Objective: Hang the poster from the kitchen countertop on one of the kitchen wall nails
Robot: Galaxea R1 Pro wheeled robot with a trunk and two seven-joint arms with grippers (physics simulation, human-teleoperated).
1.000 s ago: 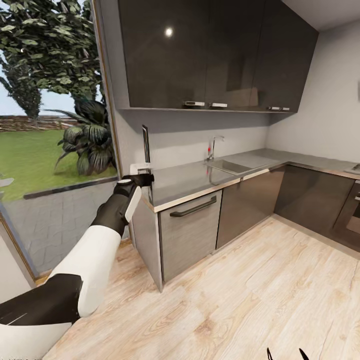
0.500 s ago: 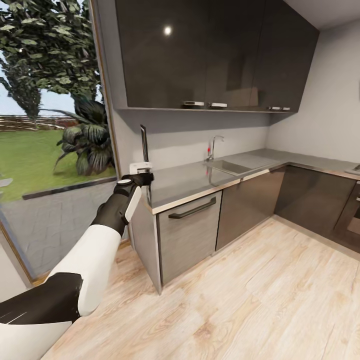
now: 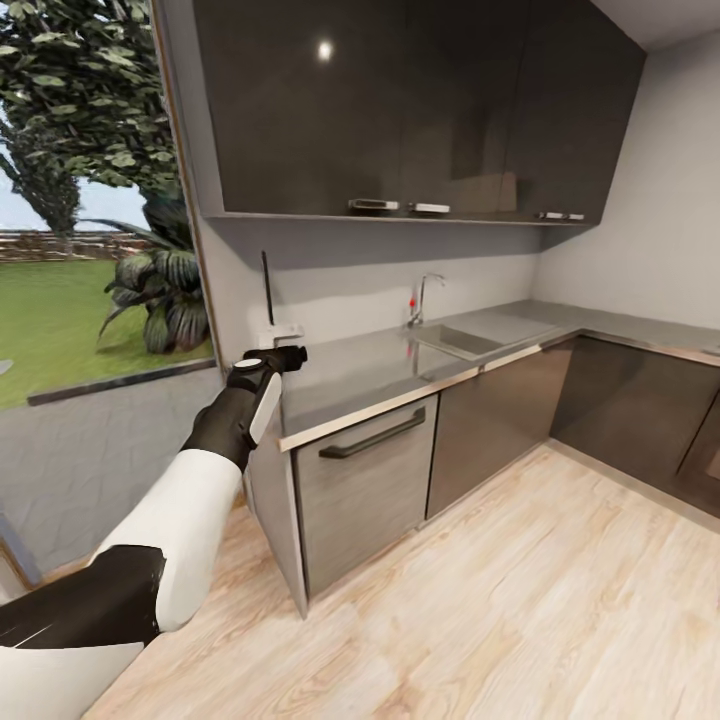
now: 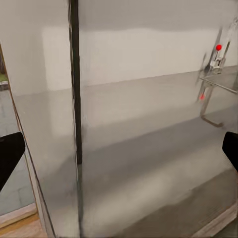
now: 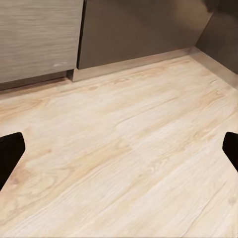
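The poster [image 3: 266, 290] stands upright at the left end of the kitchen countertop [image 3: 380, 365]. It is turned edge-on, so it reads as a thin black line and its picture is hidden. My left gripper [image 3: 287, 355] hovers at the countertop's left end, just right of the poster's foot. In the left wrist view the poster's edge [image 4: 74, 99] rises from the grey countertop [image 4: 148, 148], left of centre between the widely spread fingertips of the left gripper [image 4: 119, 153], which is open and empty. The right gripper [image 5: 119, 148] is open over the plank floor.
Glossy dark upper cabinets [image 3: 400, 110] hang over the counter, with a sink [image 3: 455, 340] and chrome tap [image 3: 425, 295] farther right. A large glass pane [image 3: 90, 250] stands left of the counter's end. A pale appliance front with a dark handle [image 3: 372, 437] sits below. Wood floor [image 3: 520, 600] spreads in front.
The whole head view has shifted, so the camera moved: the counter and cabinets sit further left. The right fingertips have dropped off the bottom edge. The left arm keeps its pose.
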